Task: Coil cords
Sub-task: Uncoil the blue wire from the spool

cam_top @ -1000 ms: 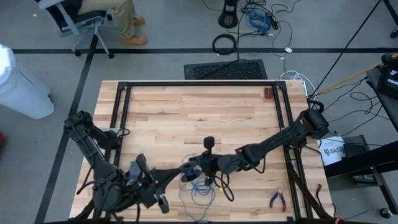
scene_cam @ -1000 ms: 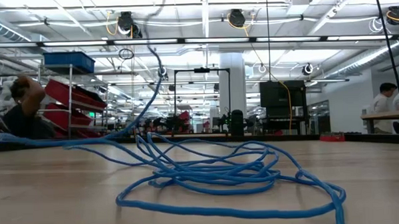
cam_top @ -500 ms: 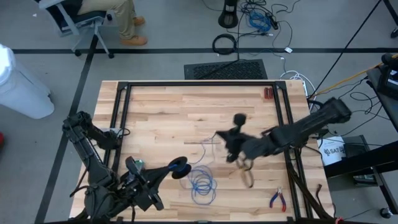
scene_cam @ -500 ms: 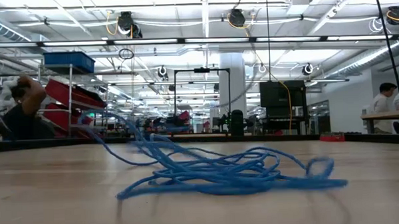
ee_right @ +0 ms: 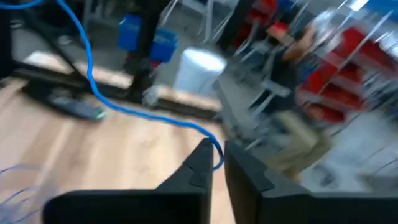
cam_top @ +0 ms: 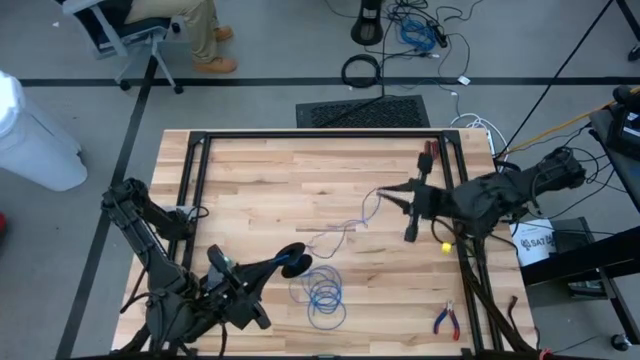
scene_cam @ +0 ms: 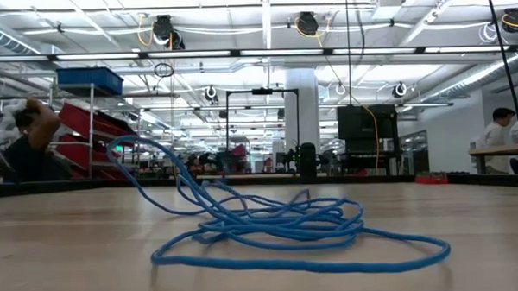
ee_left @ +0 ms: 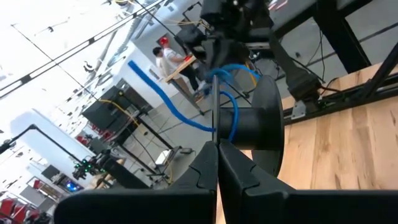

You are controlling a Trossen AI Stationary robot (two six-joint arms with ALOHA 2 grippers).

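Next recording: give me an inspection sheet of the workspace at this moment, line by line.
Surface: wooden table with a black frame.
Job's things: blue wire lies in loose loops near the front, and its tail runs off toward the right arm. One stretch is wound on a black spool.
Clutter: red-handled pliers at the front right.
Grippers: left pincer is shut on the spool's rim. Right pincer is at the wire's far end, near the table's right side.
Cables: a black cable ring and loose floor cables lie beyond the far edge.
Surroundings: a seated person, a white bin and a floor mat.
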